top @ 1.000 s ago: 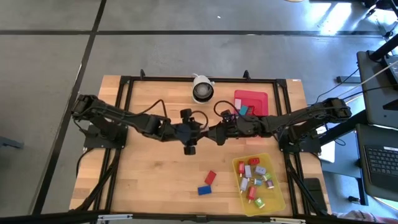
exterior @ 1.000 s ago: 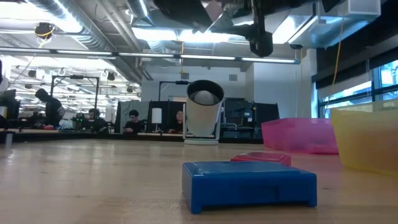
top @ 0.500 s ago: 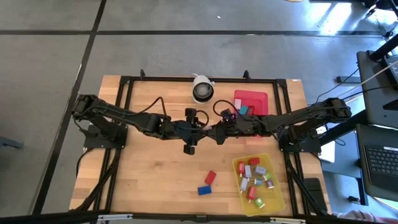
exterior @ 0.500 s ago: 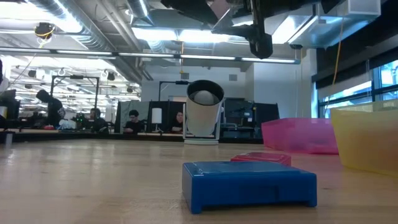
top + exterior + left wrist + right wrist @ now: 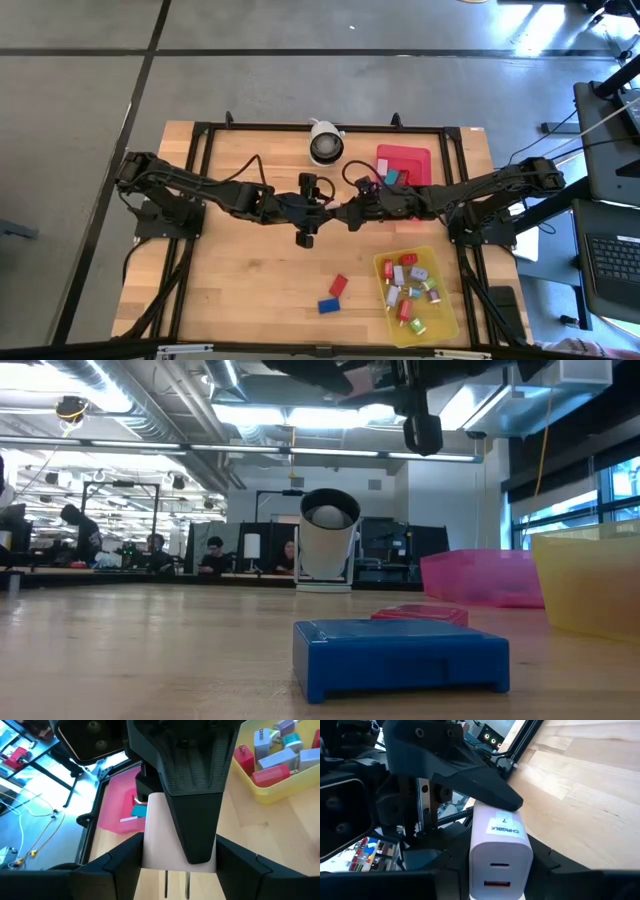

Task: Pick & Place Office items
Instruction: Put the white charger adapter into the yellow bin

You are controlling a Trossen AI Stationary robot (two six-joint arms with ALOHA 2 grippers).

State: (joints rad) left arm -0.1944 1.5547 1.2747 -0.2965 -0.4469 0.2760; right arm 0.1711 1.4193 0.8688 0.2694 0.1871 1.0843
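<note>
A pale lilac charger block with a label and two ports hangs above the table's middle. My left gripper reaches it from the table's left, my right gripper from the right, and the right one is shut on it. In the high view the two grippers meet tip to tip, left and right. A blue block and a red block lie flat on the wood near the front edge. My left gripper has the charger block between its two fingers, at two opposite faces; one finger lies on the labelled face's far part. The fingers come roughly level from the table's left. The block is lifted clear of the table. My right gripper pinches the block's port end between its two fingers, on the other pair of faces. One finger lies along the face toward my left wrist camera. The fingers come roughly level from the table's right.
A yellow tray at the front right holds several small items. A red tray at the back right holds a teal block and another. A white round camera stands at the back middle.
Both arms have stayed where they were above the table's middle. My left wrist has rolled a little. My right gripper's fingers have drawn together around the block.
</note>
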